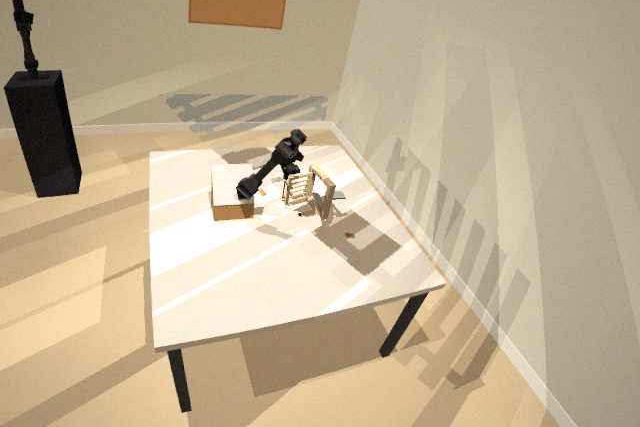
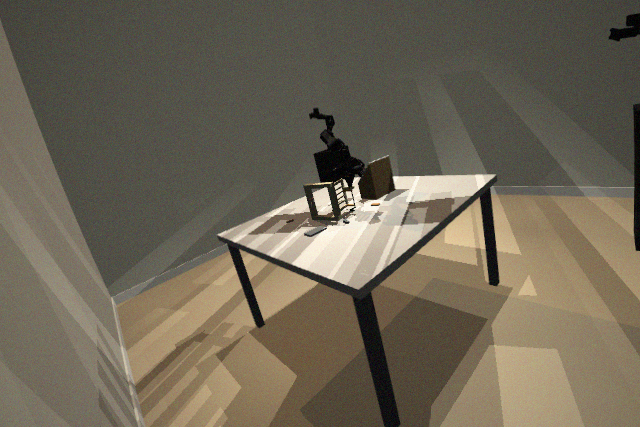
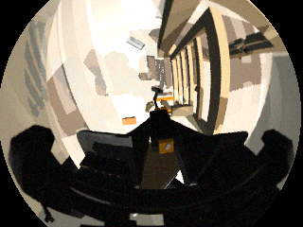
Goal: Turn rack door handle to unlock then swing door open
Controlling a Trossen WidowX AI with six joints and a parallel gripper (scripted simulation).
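The rack frame (image 1: 328,201) (image 2: 312,205) stands upright on the table (image 1: 217,303) (image 2: 434,210). Its slatted door (image 1: 307,188) (image 2: 345,198) (image 3: 219,71) stands swung wide out from the frame, roughly square to it; the exact angle cannot be told. My gripper (image 1: 284,187) (image 2: 351,185) (image 3: 159,123) is at the door's free edge, shut on the door handle. The fingers hide most of the handle, so how far it is turned is hard to tell. The door runs along the right side of the fingers in the wrist view.
A brown box (image 1: 232,212) (image 2: 381,182) stands beside the arm. A small orange block (image 1: 262,191) (image 2: 375,204) (image 3: 129,121) lies near it. A flat grey piece (image 1: 339,195) (image 2: 314,231) (image 3: 135,43) lies behind the frame. A small brown block (image 1: 349,235) lies beyond the frame.
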